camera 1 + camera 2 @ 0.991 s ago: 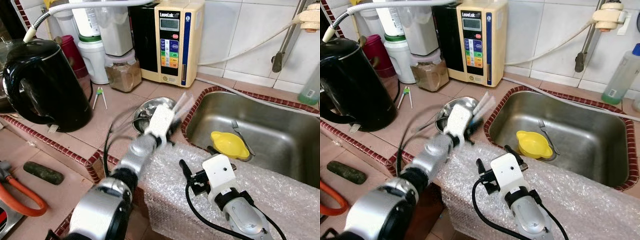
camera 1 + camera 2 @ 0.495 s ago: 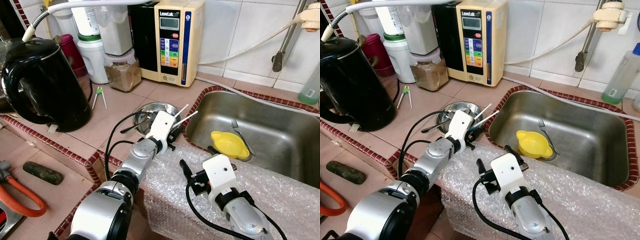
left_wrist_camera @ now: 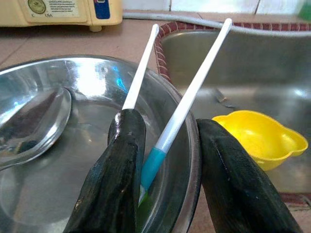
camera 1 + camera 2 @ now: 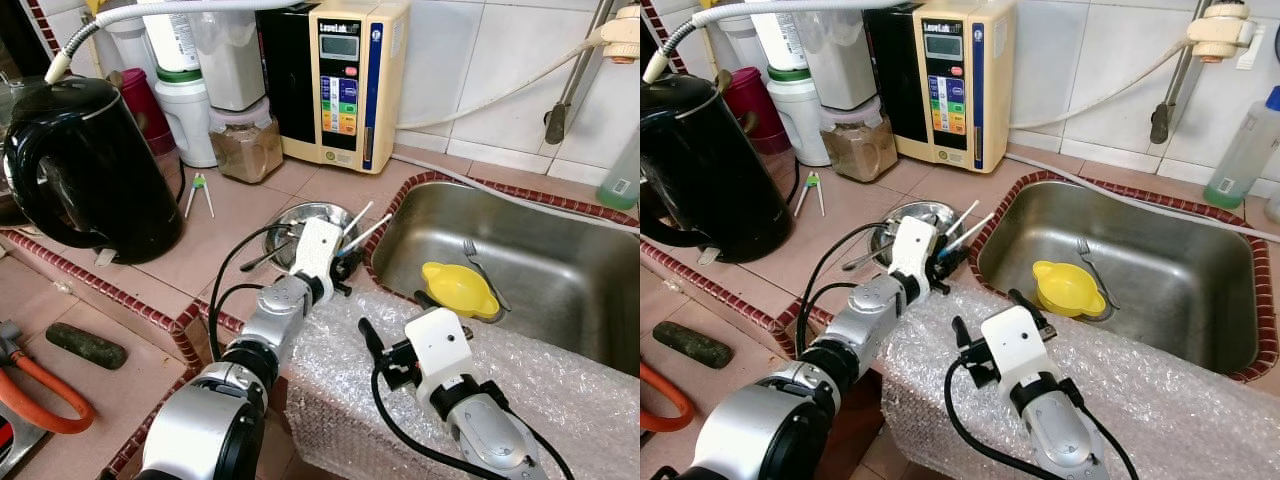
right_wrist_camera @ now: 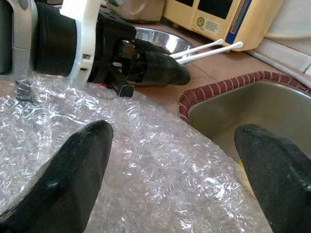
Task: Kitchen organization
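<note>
My left gripper (image 4: pixel 346 266) is open by two white chopsticks (image 4: pixel 362 224) with teal and green ends. It hovers at the near right rim of a steel bowl (image 4: pixel 301 215), and the sticks point up toward the sink (image 4: pixel 560 240). In the left wrist view the chopsticks (image 3: pixel 182 107) lie between the black fingers (image 3: pixel 119 179), above the bowl (image 3: pixel 87 97), which holds a spoon (image 3: pixel 34 126). My right gripper (image 5: pixel 180 160) is open with nothing in it, low over bubble wrap (image 5: pixel 146 170) at the counter's front.
A yellow bowl (image 4: pixel 458 288) and a fork (image 4: pixel 480 265) lie in the sink. A black kettle (image 4: pixel 90 165), a jar of brown powder (image 4: pixel 245 145) and a cream water machine (image 4: pixel 345 80) stand behind the bowl. A bottle (image 4: pixel 1245 150) is at the far right.
The left gripper and chopsticks were blurred in motion a second ago; now they hold still, a little lower and closer to the steel bowl. The right gripper has not moved.
</note>
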Motion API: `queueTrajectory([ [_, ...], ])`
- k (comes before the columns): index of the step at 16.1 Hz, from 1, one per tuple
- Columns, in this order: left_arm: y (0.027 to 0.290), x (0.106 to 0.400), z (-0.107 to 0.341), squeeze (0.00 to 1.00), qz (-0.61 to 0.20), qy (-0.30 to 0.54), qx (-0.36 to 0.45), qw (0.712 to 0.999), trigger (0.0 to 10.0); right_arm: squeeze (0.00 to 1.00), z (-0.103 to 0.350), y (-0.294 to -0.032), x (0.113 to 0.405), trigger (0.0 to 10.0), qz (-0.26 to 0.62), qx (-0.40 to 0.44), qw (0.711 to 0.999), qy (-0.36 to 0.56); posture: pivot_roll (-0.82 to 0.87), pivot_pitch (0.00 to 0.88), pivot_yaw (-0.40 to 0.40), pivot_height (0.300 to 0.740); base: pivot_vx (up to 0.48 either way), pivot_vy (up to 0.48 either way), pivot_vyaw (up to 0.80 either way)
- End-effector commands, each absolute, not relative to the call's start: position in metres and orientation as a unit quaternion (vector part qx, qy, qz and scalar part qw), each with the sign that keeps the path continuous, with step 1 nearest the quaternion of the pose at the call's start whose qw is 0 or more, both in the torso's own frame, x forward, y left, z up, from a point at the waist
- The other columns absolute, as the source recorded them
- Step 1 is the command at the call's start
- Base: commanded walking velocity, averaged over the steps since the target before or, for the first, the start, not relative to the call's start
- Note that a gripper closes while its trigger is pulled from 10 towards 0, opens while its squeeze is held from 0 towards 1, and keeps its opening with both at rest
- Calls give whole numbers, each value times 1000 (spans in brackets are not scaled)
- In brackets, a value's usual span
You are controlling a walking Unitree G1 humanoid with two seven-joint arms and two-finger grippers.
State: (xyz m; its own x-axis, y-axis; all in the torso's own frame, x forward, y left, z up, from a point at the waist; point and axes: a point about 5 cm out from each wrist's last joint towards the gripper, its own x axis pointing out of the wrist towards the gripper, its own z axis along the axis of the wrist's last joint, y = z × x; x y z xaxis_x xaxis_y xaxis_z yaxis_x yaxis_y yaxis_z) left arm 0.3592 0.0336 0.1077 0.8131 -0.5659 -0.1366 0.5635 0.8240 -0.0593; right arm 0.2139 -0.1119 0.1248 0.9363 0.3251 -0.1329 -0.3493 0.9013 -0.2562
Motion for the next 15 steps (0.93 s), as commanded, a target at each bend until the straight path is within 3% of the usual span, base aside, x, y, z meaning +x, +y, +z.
queueTrajectory([
  [1,34,357,101,0,-299,96,-24,949,9529,0,124,-111,214,10000,178,-137,973,45,-147,0,73,740,0,0,0],
  [2,34,356,101,0,-300,96,-26,949,3098,0,124,-112,214,10000,178,-137,973,46,-148,0,73,740,0,0,0],
  [3,33,356,100,0,-300,98,-36,948,0,0,124,-112,214,10000,177,-137,974,45,-150,0,73,740,0,0,0],
  [4,33,356,100,0,-300,101,-46,947,0,0,124,-112,214,10000,177,-137,974,45,-150,0,73,740,0,0,0],
  [5,32,356,101,0,-301,102,-54,947,1765,0,124,-112,214,10000,177,-137,974,45,-151,0,73,740,0,0,0],
  [6,32,356,101,0,-302,102,-62,946,1961,0,124,-113,214,10000,177,-138,973,45,-151,0,73,740,0,0,0],
  [7,31,356,101,0,-304,103,-62,945,4000,0,124,-112,214,10000,177,-138,973,45,-152,0,73,740,0,0,0],
  [8,30,355,101,0,-307,100,-55,945,7020,0,125,-112,215,10000,178,-138,973,45,-153,0,74,740,0,0,0],
  [9,31,356,101,0,-303,100,-54,946,2588,0,125,-112,215,10000,177,-138,973,44,-152,0,74,740,0,0,0],
  [10,31,356,101,0,-299,101,-56,947,0,0,125,-112,215,10000,177,-138,973,44,-153,0,73,740,0,0,0],
  [15,36,360,108,0,-281,79,-61,955,0,0,126,-113,216,10000,177,-139,973,41,-150,0,69,740,0,0,0],
])
